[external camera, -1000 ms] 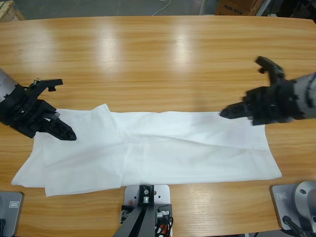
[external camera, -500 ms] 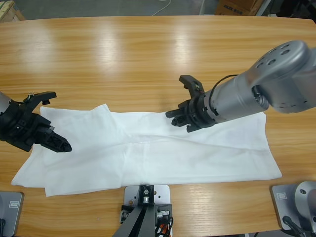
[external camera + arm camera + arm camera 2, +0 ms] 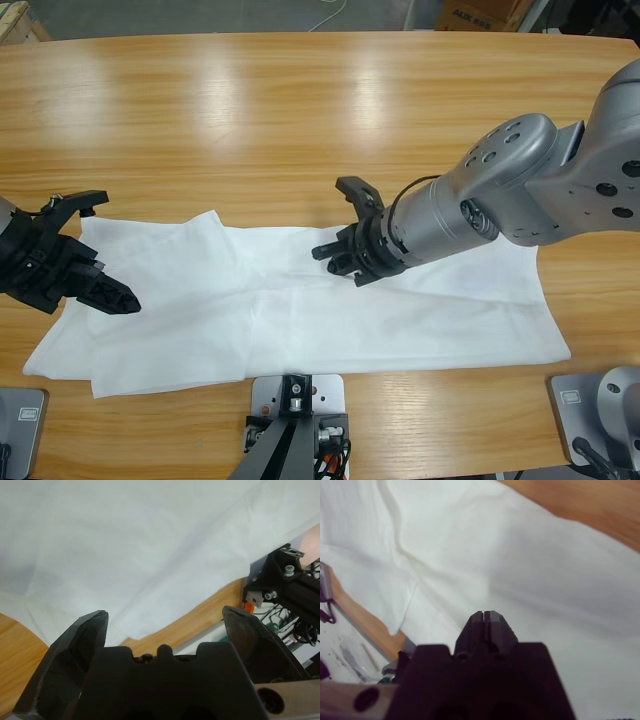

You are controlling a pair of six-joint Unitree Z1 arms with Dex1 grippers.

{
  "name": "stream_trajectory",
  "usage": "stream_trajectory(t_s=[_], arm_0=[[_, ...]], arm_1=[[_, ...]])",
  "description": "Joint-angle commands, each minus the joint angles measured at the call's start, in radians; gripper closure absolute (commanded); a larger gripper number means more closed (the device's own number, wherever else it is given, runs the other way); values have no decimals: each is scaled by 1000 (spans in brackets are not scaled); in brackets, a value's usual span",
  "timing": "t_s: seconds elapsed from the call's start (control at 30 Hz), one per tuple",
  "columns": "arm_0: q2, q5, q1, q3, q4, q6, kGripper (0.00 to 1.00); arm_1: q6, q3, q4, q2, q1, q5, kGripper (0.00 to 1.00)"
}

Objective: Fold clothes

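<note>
Fingers of the left gripper (image 3: 98, 250) are spread wide over the left end of the T-shirt (image 3: 300, 305), gripping nothing; the left wrist view shows white cloth between them (image 3: 82, 645). The right gripper (image 3: 343, 243) has its fingers pressed together, as the right wrist view (image 3: 486, 622) shows, above the shirt's middle near its far edge. The shirt lies flat in a long band along the near edge of the counter (image 3: 300, 120).

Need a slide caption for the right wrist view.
Right gripper, jaws shut and empty, over the white T-shirt on the wooden table.
</note>
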Motion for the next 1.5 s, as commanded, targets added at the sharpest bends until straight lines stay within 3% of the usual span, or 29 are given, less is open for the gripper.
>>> stream_trajectory(t_s=[0.03, 0.4, 0.63, 0.83, 1.1, 1.5], arm_0=[[1, -8, 13, 34, -33, -13, 101], [-28, -12, 13, 43, -32, -16, 101], [-71, -12, 29, 43, -36, -26, 102], [-76, -10, 62, 59, -40, -42, 101], [6, -18, 86, -63, -45, 70, 95], [33, -37, 87, -57, -42, 72, 96]], arm_1=[[68, 30, 1, -40, 107, 22, 1000], [94, 102, -36, -96, 132, -1, 1000], [14, 75, -107, -226, 132, 73, 1000], [-34, 58, -201, -63, 124, 130, 1000], [-103, 61, -241, -17, 34, 146, 1000], [-103, 38, -327, 164, -13, 190, 1000]])
